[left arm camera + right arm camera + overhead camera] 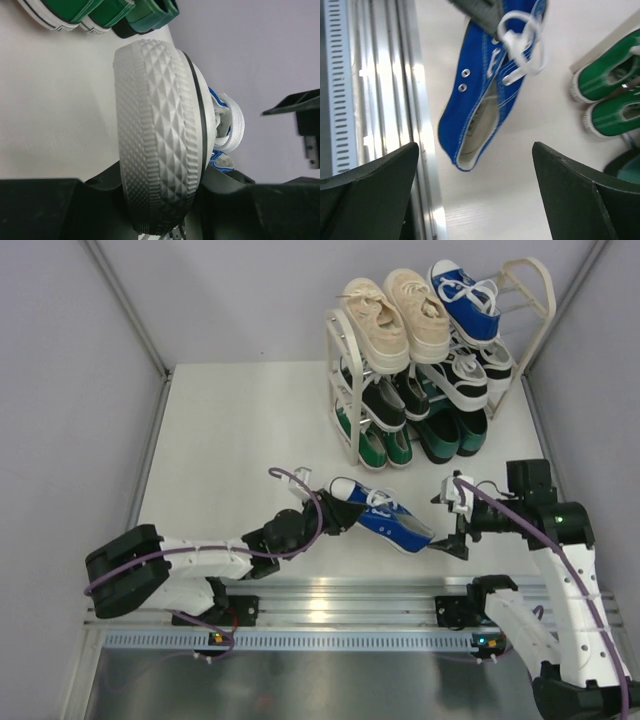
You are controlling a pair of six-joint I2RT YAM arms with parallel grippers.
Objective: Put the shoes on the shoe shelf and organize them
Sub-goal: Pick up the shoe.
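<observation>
Top external view: the shoe shelf (pixel 352 445) stands at the far right corner of the table (pixel 230 430). It carries eleven shoes: two cream sneakers (pixel 385 315), one blue sneaker (pixel 465 290), two black sneakers (pixel 378 400), two striped sneakers (pixel 462 380), two green canvas sneakers (pixel 372 445) and two dark green loafers (pixel 440 432). The second blue sneaker (pixel 380 515) is held up above the middle of the table. The left gripper (pixel 322 515) is clamped on its toe end. The right gripper (pixel 447 523) is spread wide just beside the heel, holding nothing

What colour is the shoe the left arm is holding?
The shoe is blue with white laces; clearest in the right wrist view.
</observation>
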